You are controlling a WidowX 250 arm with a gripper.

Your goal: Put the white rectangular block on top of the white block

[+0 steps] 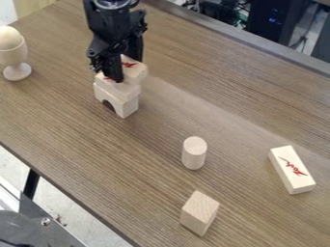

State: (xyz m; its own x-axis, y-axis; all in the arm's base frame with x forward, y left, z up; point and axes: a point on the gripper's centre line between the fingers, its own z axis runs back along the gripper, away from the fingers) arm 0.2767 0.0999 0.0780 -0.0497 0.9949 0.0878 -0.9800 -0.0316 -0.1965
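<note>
While the arm (111, 30) hangs over stacked blocks (129, 104), I cannot tell the opening or hold of the gripper (126, 67).

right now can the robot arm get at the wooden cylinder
Probably, once the gripper is away from the stacked blocks: nothing stands between them and the cylinder.

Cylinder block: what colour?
Pale, natural wood tone on the cylinder block; the camera view shows it best.
</note>
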